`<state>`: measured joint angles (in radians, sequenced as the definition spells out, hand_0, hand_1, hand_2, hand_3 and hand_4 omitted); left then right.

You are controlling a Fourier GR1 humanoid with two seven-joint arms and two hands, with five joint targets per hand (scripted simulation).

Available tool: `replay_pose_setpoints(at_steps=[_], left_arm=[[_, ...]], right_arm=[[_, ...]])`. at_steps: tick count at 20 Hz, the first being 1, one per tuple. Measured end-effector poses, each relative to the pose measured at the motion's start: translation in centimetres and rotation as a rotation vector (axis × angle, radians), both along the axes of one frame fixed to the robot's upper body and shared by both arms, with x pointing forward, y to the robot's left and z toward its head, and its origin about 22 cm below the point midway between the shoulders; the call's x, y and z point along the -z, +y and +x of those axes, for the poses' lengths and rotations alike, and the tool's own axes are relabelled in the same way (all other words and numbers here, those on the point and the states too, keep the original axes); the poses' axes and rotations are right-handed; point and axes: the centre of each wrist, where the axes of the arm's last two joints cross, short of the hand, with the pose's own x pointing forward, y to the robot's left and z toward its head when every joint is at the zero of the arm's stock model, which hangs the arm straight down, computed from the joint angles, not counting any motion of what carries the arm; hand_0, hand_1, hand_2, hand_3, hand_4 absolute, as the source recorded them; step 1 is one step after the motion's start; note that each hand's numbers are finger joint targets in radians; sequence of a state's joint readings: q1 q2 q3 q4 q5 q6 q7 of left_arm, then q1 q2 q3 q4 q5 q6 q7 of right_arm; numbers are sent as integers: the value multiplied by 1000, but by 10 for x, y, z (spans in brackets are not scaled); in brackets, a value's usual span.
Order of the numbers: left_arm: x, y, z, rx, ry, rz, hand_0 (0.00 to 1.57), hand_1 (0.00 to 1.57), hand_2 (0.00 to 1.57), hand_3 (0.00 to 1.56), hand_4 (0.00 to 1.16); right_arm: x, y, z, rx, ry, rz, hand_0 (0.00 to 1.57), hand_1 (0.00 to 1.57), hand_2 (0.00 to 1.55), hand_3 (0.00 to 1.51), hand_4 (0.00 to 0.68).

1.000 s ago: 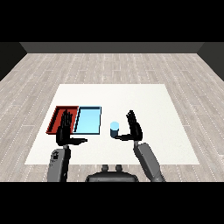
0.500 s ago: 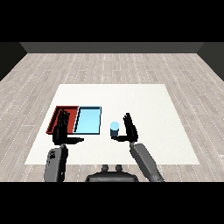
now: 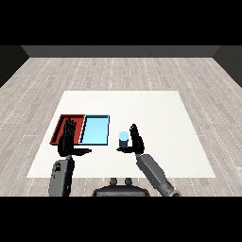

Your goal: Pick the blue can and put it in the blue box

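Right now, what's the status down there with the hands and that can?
Right hand open beside the blue can, not gripping. Left hand open over the red tray. Can upright on table, right of the blue tray. Nothing between them.

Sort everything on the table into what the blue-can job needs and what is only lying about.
Needed:
small light blue cylindrical can, upright on the white table
shallow light blue rectangular tray
black right hand, open beside the can

Lying about:
shallow red rectangular tray
black left hand, open over the red tray
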<state>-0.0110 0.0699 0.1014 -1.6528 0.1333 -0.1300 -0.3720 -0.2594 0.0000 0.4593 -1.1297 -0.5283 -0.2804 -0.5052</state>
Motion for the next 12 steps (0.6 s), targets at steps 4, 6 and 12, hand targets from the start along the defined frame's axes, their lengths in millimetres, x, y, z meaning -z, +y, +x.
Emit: replay_pose_setpoints(at_steps=[4,6,12], left_arm=[[-3,-7,0,-2,0,-6,0,0,0,0,0],[0,-4,4,-2,-1,-7,0,0,0,0,0],[2,-1,-1,-5,-2,-4,0,0,0,0,0]], right_arm=[[-1,4,12,-15,12,4,0,0,0,0,0],[0,6,15,-15,15,7,0,0,0,0,0],[7,15,17,-25,36,10,0,0,0,0,0]])
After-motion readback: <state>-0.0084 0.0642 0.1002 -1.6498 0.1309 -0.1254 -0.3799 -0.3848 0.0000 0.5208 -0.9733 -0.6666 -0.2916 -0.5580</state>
